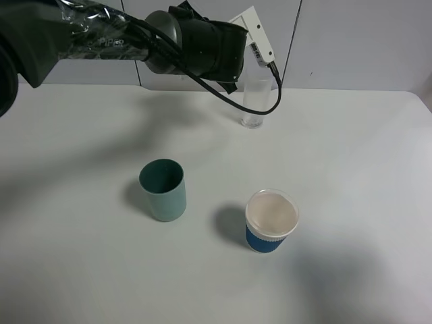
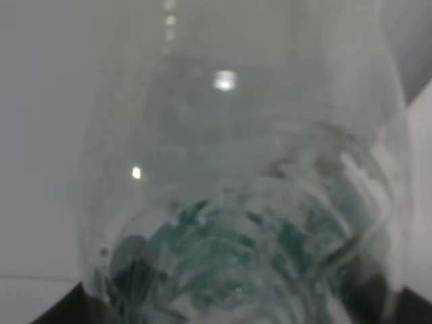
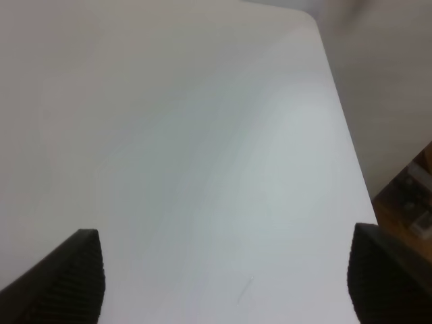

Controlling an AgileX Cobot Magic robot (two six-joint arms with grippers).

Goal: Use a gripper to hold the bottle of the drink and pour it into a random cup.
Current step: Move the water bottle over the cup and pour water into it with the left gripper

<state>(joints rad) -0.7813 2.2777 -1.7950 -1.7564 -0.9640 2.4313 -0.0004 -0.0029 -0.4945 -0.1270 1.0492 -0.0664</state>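
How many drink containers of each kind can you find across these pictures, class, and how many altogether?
Green plastic cup: 1
Blue-and-white paper cup: 1
Clear bottle: 1
Total: 3

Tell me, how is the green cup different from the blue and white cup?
The green cup is teal all over; the paper cup is white with a blue band. The green cup looks taller than the paper cup. Both stand upright on the white table.
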